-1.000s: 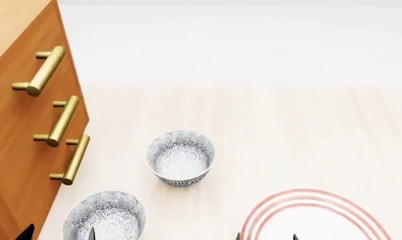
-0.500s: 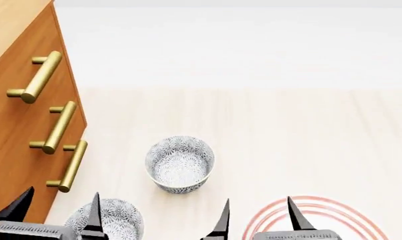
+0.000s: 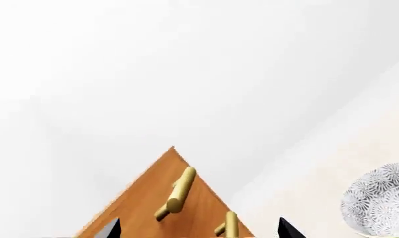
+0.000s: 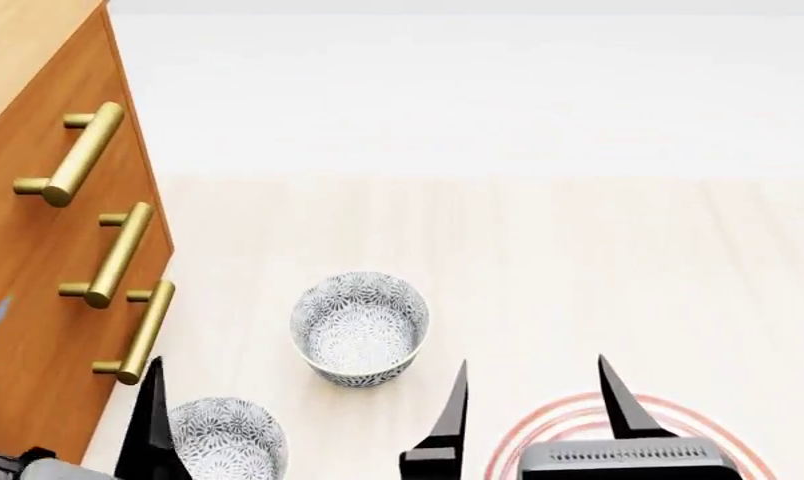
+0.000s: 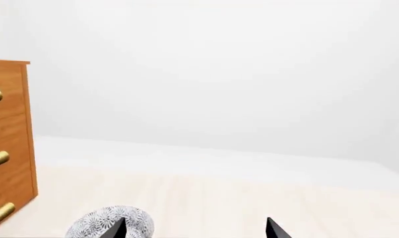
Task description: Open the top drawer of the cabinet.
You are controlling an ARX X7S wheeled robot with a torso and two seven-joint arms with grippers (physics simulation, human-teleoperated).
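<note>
The cabinet stands at the left, orange-brown wood with three stacked brass bar handles. The top drawer carries the uppermost handle and is closed flush. My left gripper is open, with its fingertips spread either side of the cabinet's front; the top handle lies ahead of it, apart. In the head view only one left finger shows, below the lowest handle. My right gripper is open and empty over the floor.
A patterned bowl sits on the pale floor near the cabinet, and a second bowl is beside the left finger. A white plate with red rings lies under the right gripper. Two lower handles project from the cabinet front.
Both grippers have risen further into the head view. The left one has shifted towards the cabinet, so only one finger shows now. The drawers have not moved.
</note>
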